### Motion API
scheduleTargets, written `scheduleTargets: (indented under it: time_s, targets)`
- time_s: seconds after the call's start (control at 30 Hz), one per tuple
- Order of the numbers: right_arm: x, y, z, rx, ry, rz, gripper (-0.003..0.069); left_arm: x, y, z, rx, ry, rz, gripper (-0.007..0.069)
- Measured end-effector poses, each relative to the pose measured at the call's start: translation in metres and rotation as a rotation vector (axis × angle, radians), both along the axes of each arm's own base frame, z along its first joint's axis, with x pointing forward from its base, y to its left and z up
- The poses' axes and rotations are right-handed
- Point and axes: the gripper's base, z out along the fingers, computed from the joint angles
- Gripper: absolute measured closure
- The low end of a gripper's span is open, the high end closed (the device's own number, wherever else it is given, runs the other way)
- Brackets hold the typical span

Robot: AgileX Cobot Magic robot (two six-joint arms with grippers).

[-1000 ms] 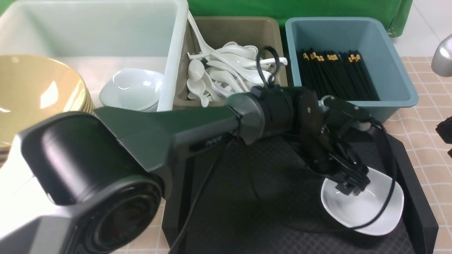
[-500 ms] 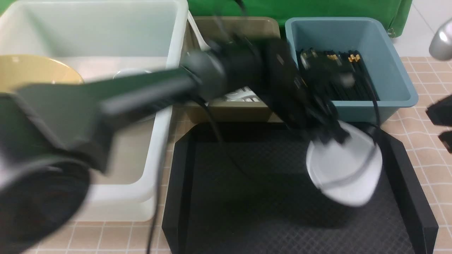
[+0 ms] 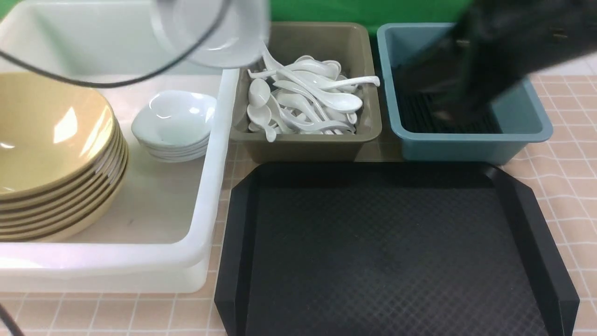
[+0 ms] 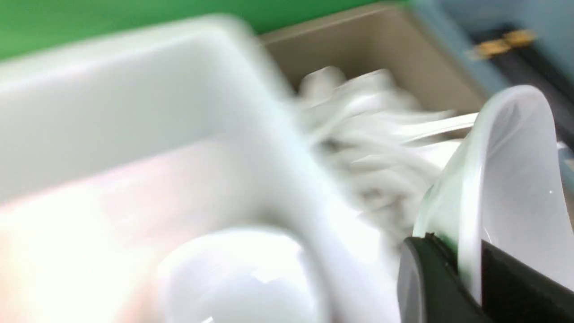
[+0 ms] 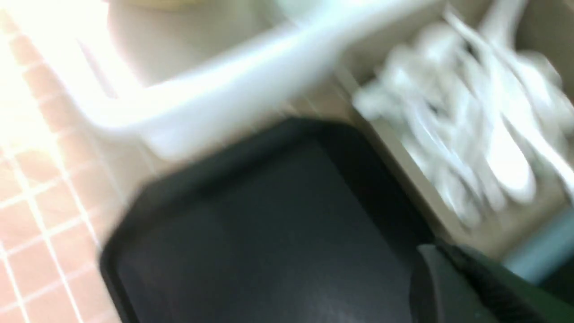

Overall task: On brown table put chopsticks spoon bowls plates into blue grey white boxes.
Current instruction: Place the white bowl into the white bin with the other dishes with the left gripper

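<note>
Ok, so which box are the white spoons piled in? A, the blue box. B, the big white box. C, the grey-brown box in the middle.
C: the spoons lie heaped in the grey-brown box, which sits between the white box and the blue box.

- The right arm (image 3: 508, 51) shows as a black, motion-blurred mass.
- A thin dark cable (image 3: 107, 85) traces a long, slack curve.
- The left fingers (image 4: 426, 278) are glossy black with rounded edges.
- The right fingers (image 5: 466, 287) look matte greenish-black and blurred.
</note>
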Motion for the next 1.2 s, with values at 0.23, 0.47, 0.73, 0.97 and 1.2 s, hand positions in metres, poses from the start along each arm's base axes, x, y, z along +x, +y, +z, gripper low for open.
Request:
scheduleTargets:
  time_s: [0.23, 0.47, 0.73, 0.97, 1.2]
  targets:
    - [0.02, 0.072, 0.005, -0.005, -0.047, 0.151, 0.0607, 0.034, 0.046, -0.043, 0.031, 0.055, 0.096, 0.0619]
    - [0.036, 0.086, -0.005, -0.059, -0.042, 0.16, 0.06, 0.066, 0.042, -0.107, 0.087, 0.162, 0.008, 0.0619]
    - [0.038, 0.084, -0.005, -0.085, -0.054, 0.154, 0.0593, 0.078, 0.027, -0.138, 0.167, 0.202, -0.038, 0.0515]
    - [0.036, 0.081, -0.009, -0.127, -0.018, 0.162, 0.0588, 0.076, 0.019, -0.133, 0.267, 0.192, -0.046, 0.0211]
    - [0.032, 0.076, -0.008, -0.153, 0.013, 0.148, 0.0583, 0.06, 0.023, -0.065, 0.257, 0.094, 0.056, 0.0056]
